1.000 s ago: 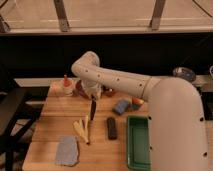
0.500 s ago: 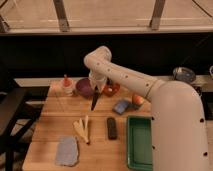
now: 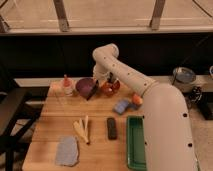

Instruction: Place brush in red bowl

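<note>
Gripper by the purple bowl's right edge at the wooden table's far edge.
Fingers hidden behind the arm (open or closed: cannot tell); dark brush leaning up from the bowl, red bowl just beside, green tray near the front.

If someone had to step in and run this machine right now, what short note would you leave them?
Pincer: at the far side of the table, at the purple bowl's right edge.
Brush: a dark stick seems to stand at the purple bowl's right edge; I cannot tell whether it has been let go.
Purple bowl sits just left of the red one.
Done: brush brought close to the bowls.
Left: place the brush in the red bowl, then lift the arm away.
</note>
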Available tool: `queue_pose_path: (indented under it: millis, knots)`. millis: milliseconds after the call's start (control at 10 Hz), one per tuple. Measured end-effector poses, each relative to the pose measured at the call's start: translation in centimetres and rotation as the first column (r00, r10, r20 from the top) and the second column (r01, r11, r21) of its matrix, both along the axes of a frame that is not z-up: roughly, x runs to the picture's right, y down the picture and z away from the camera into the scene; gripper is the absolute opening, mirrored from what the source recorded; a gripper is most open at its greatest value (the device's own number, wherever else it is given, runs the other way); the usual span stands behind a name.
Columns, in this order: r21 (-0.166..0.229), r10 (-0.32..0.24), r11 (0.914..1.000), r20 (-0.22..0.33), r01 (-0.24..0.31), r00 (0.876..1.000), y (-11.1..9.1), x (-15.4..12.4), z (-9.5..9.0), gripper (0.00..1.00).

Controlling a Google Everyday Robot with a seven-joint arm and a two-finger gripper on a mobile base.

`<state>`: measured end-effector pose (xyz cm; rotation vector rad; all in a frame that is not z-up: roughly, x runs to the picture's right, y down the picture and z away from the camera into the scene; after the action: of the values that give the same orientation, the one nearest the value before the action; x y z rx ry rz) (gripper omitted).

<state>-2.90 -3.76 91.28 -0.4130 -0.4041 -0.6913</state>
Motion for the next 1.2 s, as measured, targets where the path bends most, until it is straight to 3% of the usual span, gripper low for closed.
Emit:
queue_pose_path:
  millis: [100, 200, 400, 500, 700, 900, 1200]
  knots:
    - [-0.02, 0.076, 0.9969, -0.015, -0.076, 0.997, -0.1, 0.4, 1.0, 0.0]
    - [-0.036, 0.145, 0.9885, -0.038, -0.147, 0.989, -0.2, 0.9, 1.8, 0.0]
    - [-0.051, 0.261, 0.9628, -0.086, -0.266, 0.962, -0.6, 1.4, 2.9, 0.0]
    - [-0.051, 0.3, 0.9508, -0.1, -0.306, 0.949, -0.9, 1.5, 3.2, 0.06]
    - [-0.051, 0.334, 0.9387, -0.109, -0.341, 0.936, -1.3, 1.3, 3.6, 0.26]
    - [-0.052, 0.351, 0.932, -0.115, -0.359, 0.929, -1.4, 1.4, 3.7, 0.46]
    - [-0.055, 0.353, 0.9309, -0.12, -0.361, 0.928, -1.4, 1.4, 3.7, 0.74]
